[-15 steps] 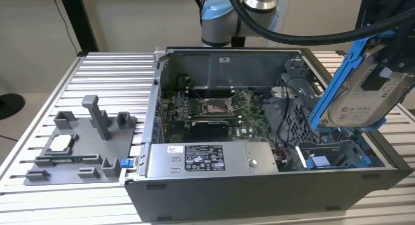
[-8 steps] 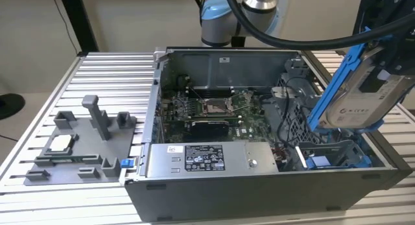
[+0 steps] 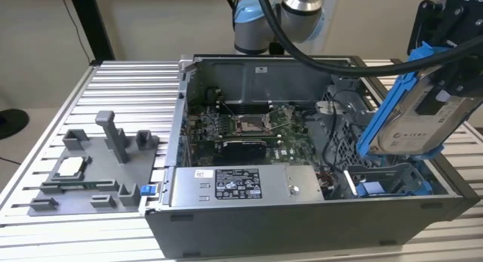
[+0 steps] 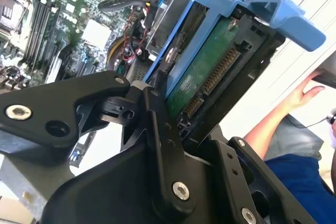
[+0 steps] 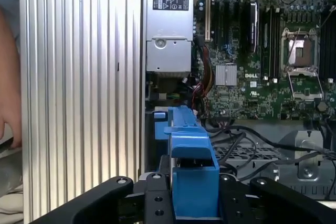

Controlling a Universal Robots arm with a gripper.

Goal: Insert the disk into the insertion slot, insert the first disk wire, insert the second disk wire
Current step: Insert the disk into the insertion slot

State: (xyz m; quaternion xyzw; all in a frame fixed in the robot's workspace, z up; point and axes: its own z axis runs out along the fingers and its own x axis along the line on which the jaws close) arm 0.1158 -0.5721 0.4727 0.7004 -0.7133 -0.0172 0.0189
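The gripper (image 5: 194, 188) is clamping the disk (image 3: 417, 119), tilted, over the case (image 3: 302, 231) at its near corner on the exterior view's right. The insertion slot (image 3: 388, 184) is lying just beneath.

The exterior view stands off from the computer case (image 3: 302, 228) on its power box (image 3: 241, 185) side. It is raised and looks down at a slant into the open case, far enough back to take in the whole case and the ribbed table (image 3: 128, 81) beside it. The first wrist view rides just behind the gripper (image 5: 191, 192), above the case, facing straight down past the disk (image 5: 191, 177) onto the circuit board (image 5: 247, 93) inside the case. The second wrist view sits closer, tilted along the disk. All three views share the circuit board and the disk.
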